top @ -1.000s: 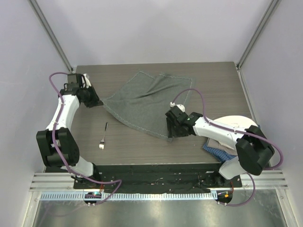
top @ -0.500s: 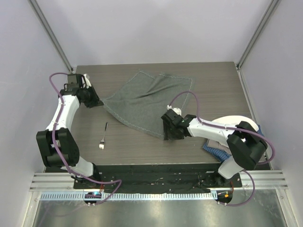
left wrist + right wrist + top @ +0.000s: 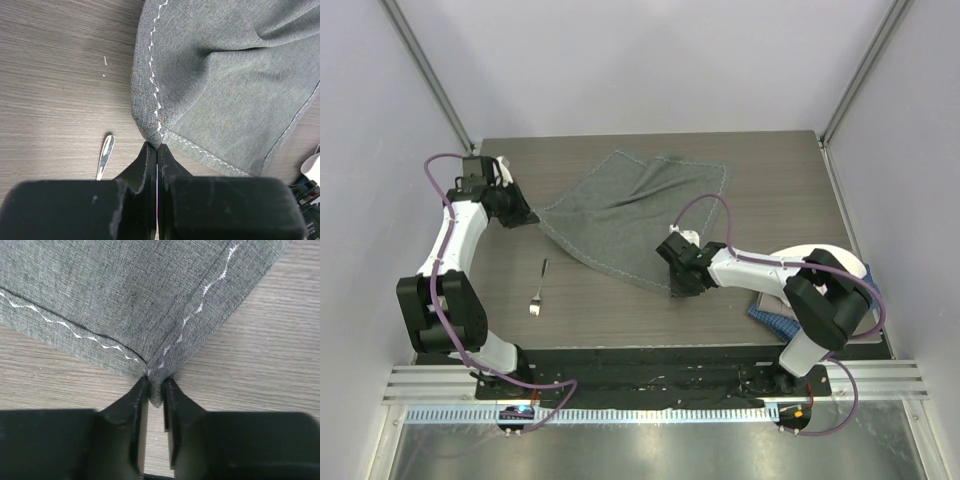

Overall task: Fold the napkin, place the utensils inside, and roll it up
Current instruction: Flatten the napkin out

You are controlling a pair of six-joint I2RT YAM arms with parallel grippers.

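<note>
The right gripper [image 3: 155, 387] has slid in from 3 o'clock and drawn its jaws narrow onto the 5 o'clock corner of the napkin [image 3: 630, 205], which lies spread mid-table. A second ago they stood wide. The left gripper [image 3: 157, 152] stays clamped tight on the 9 o'clock corner. With both corners pinched, the fold can likely begin — the fork [image 3: 539, 287] waits at the cloth's 8 o'clock, well apart

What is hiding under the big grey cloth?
The wooden table shows around the napkin; whatever lies beneath it is covered. The fork lies apart on bare table.
</note>
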